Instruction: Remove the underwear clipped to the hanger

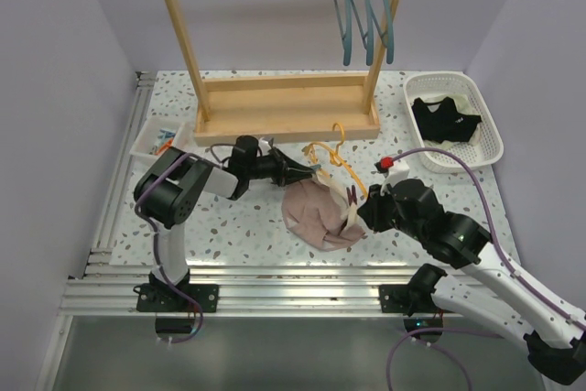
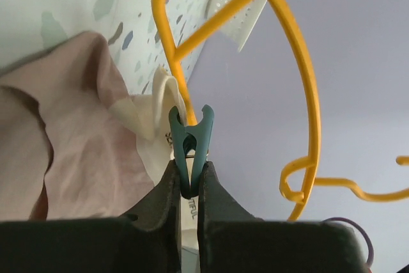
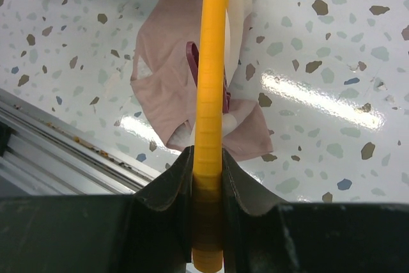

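Top view looking down on table [image 1: 247, 226], wrist views close, sharing yellow hanger [image 3: 211, 62], pink underwear [image 3: 163, 81]

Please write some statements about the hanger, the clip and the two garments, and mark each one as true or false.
1. The left gripper pinches a teal clip. True.
2. The right gripper holds the pink underwear. False: it grips the yellow hanger.
3. The black underwear lies in the white basket. True.
4. The pink underwear is in the basket too. False: it lies on the table.
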{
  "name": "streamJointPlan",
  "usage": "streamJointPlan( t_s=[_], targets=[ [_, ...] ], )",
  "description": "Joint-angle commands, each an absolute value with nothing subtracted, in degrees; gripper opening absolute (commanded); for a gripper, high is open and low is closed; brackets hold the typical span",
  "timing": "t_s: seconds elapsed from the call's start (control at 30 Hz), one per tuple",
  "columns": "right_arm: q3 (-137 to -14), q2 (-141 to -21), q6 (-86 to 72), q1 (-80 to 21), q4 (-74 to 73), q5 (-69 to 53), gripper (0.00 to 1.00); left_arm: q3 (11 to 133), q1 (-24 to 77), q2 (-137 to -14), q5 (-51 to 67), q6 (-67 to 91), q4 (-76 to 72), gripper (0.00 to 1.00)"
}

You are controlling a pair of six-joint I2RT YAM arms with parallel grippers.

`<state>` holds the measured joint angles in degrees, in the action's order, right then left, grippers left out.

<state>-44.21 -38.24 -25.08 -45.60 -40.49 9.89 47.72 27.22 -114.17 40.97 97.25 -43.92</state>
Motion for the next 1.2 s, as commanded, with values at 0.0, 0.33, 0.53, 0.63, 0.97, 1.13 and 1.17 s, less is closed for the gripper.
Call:
streamJointPlan(
  t_s=[0.0, 0.33, 0.53, 0.63, 0.97, 1.13, 1.17],
  targets=[
    [-46.4, -38.6, -25.5, -45.7, -40.9, 13.4, 0.00, 46.5, 26.0, -104.9, 43.3, 91.7, -43.2, 0.00],
    [-45.8, -39.5, -27.3, -45.7, -40.7, 17.2, 0.00, 42.3, 13.4, -85.0, 45.3, 61.3, -7.7, 0.00],
    [-45.5, -39.3, -27.2, -45.7, -40.3, 16.6, 0.00, 48.3, -9.9, -74.8, 35.3, 38.5, 19.2, 0.00],
    [-45.4, -39.0, -27.0, -45.8, -39.8, 16.3, 0.00, 51.8, -19.1, -76.0, 34.7, 35.1, 21.3, 0.00],
    [-46.3, -39.1, -25.9, -45.7, -40.2, 15.1, 0.00, 64.6, -25.1, -84.8, 17.3, 35.0, 18.3, 0.00],
    [-46.6, -39.6, -25.7, -45.7, -39.7, 14.5, 0.00, 71.2, -25.0, -90.9, 10.8, 34.6, 19.6, 0.15],
    [-46.7, -39.7, -25.6, -45.7, -39.5, 14.5, 0.00, 71.9, -25.1, -92.6, 10.7, 34.6, 19.6, 0.35]
  ],
)
